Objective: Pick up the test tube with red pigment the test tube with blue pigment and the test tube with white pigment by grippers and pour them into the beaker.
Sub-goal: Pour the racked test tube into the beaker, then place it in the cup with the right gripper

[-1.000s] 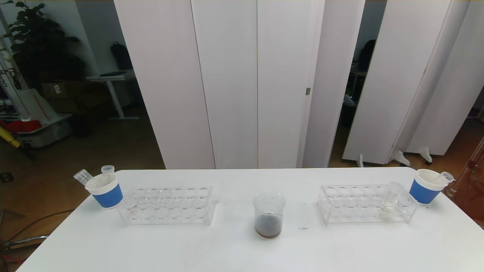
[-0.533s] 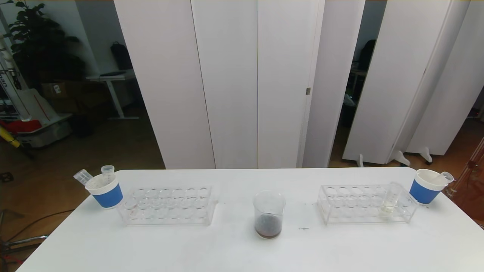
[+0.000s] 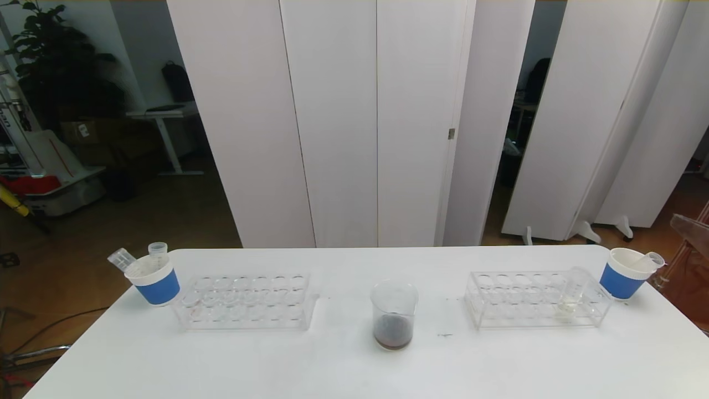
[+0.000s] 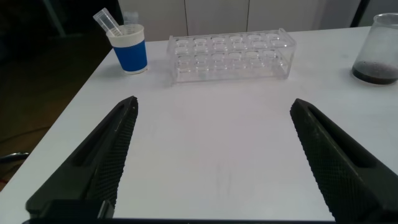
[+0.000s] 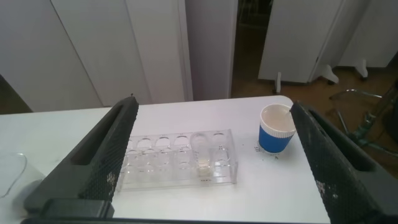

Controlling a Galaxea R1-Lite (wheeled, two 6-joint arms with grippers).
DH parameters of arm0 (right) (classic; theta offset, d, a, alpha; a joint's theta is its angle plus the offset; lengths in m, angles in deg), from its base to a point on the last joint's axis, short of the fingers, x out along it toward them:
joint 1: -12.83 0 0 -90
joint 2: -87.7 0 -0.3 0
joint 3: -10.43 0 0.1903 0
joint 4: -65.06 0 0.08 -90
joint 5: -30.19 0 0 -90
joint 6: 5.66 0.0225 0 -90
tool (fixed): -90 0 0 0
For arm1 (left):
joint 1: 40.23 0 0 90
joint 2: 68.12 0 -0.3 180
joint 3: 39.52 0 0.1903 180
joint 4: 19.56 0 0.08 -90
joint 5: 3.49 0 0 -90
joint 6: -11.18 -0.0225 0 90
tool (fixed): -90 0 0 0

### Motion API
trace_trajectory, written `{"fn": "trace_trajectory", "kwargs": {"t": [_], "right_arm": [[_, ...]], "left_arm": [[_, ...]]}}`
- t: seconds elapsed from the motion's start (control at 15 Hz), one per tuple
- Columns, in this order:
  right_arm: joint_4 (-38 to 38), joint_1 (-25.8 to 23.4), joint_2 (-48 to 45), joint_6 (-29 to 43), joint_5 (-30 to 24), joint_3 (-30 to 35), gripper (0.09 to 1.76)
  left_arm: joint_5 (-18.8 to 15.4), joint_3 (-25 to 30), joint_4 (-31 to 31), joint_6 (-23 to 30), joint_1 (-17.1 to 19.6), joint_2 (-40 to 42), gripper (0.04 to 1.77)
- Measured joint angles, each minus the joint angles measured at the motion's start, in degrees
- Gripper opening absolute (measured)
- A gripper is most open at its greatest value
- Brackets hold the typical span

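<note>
The beaker [image 3: 394,314] stands mid-table with a dark layer at its bottom; the left wrist view shows this beaker [image 4: 380,50] too. The test tube with white pigment [image 3: 573,289] leans in the right clear rack [image 3: 498,318], and that tube [image 5: 203,155] holds pale liquid. Tubes with red or blue pigment are out of view. My left gripper [image 4: 212,102] is open over bare table, short of the left rack [image 4: 230,55]. My right gripper [image 5: 211,102] is open, well above and short of the right rack [image 5: 155,177]. Neither gripper shows in the head view.
A blue-banded paper cup [image 3: 155,280] with two empty tubes stands at the table's far left corner, beside the left rack [image 3: 249,321]. Another cup [image 3: 626,272] with one tube stands at the far right. White panels rise behind the table [image 3: 332,366].
A blurred brownish shape has come into the head view at the right edge. Everything on the table stands as before.
</note>
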Motion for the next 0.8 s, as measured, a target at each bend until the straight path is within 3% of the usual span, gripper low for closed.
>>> {"fn": "trace_trajectory", "kwargs": {"t": [0.07, 0.2, 0.47, 0.8], "right_arm": [[-0.4, -2.5, 2.0, 0.0, -4.6, -0.1, 1.75], [-0.5, -6.0, 5.5, -0.4, -8.3, 0.1, 1.75], [-1.9, -7.3, 10.9, -2.4, -8.6, 1.7, 1.75], [-9.5, -6.8, 18.3, -4.4, -8.6, 5.7, 1.75]], "left_arm": [[0.0, 0.0, 0.0, 0.0, 0.0, 0.0, 1.75], [0.0, 0.0, 0.0, 0.0, 0.0, 0.0, 1.75], [0.0, 0.0, 0.0, 0.0, 0.0, 0.0, 1.75], [0.0, 0.0, 0.0, 0.0, 0.0, 0.0, 1.75]]}}
